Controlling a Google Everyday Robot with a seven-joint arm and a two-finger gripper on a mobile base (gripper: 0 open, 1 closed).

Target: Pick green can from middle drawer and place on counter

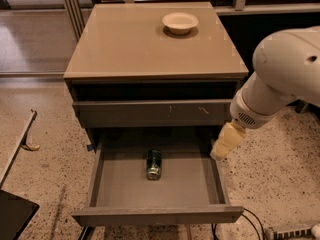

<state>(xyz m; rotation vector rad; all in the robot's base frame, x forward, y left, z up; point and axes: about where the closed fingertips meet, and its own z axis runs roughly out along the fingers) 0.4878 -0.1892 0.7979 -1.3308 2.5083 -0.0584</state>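
Note:
The green can (154,164) lies on its side in the open middle drawer (120,189), near the middle of its grey floor. The drawer is pulled far out below the cabinet. The counter (130,44) is the glossy beige top slab above. My gripper (224,145) hangs from the white arm at the right, over the drawer's right rear corner, to the right of the can and apart from it. It holds nothing that I can see.
A white bowl (180,22) stands on the counter at the back right. The upper drawer front (155,112) with pale scratch marks is slightly out. Cables (250,224) lie on the speckled floor at the front right. A dark object (15,211) is at the bottom left.

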